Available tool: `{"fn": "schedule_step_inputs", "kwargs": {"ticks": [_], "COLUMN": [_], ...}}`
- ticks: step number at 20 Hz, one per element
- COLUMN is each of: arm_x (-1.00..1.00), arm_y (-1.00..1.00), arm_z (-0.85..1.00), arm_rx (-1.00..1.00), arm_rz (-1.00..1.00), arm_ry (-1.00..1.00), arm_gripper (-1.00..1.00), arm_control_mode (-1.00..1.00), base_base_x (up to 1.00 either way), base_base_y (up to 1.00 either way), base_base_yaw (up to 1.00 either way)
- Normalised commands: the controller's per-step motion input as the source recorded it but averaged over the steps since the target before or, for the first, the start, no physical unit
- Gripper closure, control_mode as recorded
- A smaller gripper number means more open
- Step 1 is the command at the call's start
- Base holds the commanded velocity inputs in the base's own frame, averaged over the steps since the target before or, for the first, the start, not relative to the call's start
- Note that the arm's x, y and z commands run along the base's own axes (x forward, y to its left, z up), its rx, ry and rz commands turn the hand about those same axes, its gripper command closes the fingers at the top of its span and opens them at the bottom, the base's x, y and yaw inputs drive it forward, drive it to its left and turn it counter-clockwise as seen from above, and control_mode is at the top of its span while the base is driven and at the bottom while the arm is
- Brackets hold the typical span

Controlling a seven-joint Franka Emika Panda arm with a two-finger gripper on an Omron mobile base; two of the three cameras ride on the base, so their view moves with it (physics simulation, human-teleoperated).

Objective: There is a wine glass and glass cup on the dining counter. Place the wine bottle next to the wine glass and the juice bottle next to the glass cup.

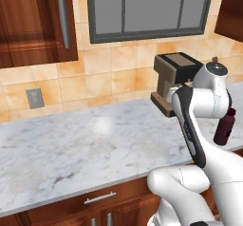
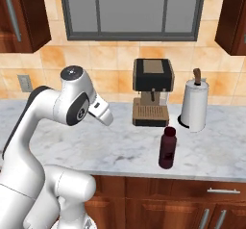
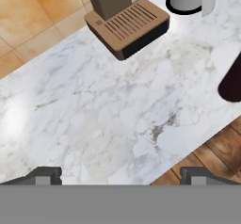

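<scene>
The short dark maroon juice bottle [image 2: 167, 147] stands upright near the front edge of the white-grey marble counter [image 2: 120, 144], well to the right of the spread, empty pincer [image 3: 120, 175], which hovers above the bare marble.

A home kitchen: a marble counter [image 2: 110, 146] on wooden cabinets [image 1: 102, 203], tan wall tiles [image 1: 109, 78] under a window [image 2: 132, 9], a coffee machine [image 2: 152, 92], what looks like a paper towel roll [image 2: 194, 105], and a wall socket [image 1: 35, 98].
</scene>
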Motion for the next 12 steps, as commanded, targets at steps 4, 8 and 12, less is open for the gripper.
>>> {"fn": "schedule_step_inputs", "kwargs": {"ticks": [4, 8, 12], "arm_x": [0.0, 0.0, 0.0], "arm_y": [0.0, 0.0, 0.0], "arm_z": [0.0, 0.0, 0.0], "arm_rx": [0.0, 0.0, 0.0], "arm_rz": [0.0, 0.0, 0.0], "arm_ry": [0.0, 0.0, 0.0], "arm_gripper": [-1.0, -1.0, -1.0], "arm_control_mode": [1.0, 1.0, 1.0], "base_base_x": [0.0, 0.0, 0.0], "base_base_y": [0.0, 0.0, 0.0], "base_base_yaw": [0.0, 0.0, 0.0]}}
